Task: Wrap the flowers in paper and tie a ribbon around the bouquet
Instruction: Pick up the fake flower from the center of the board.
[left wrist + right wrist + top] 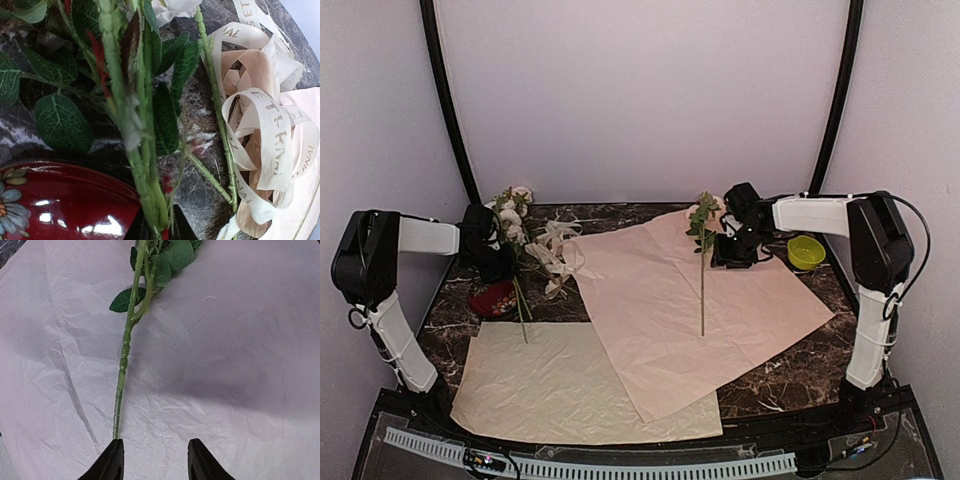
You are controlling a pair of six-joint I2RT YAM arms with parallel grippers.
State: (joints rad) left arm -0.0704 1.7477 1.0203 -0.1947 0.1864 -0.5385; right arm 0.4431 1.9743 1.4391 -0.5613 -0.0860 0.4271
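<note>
Flowers (pixel 510 212) stand bunched at the back left of the bench (pixel 775 380). My left fingers (pixel 492 255) are closed on their stems. From the left wrist I get only dark tips at the bottom edge with the green stems (pixel 145 165) running down between them, so I can't see the contact itself.

Just beside the bunch lies a cream ribbon tangle (pixel 270 135) with gold lettering. I can read only fragments, "NAL" and "RNAL", because the loops fold over the rest. A tan ribbon (pixel 252 65) shows through the loops, and I can't trace its ends.

A red bowl (pixel 65 205) with a painted flower is cut off at the lower left of that view.

One lone rose (pixel 702 280) lies on the pink paper (pixel 660 310), head toward the back. From the right wrist its head is out of frame.

My right fingers (pixel 111 462) are spread apart over the paper with nothing between them, and the stem runs out of sight behind one tip.

The paper overlaps a cream sheet (pixel 540 390). A yellow-green bowl (pixel 806 251) sits at the far right, just beside the right arm.
</note>
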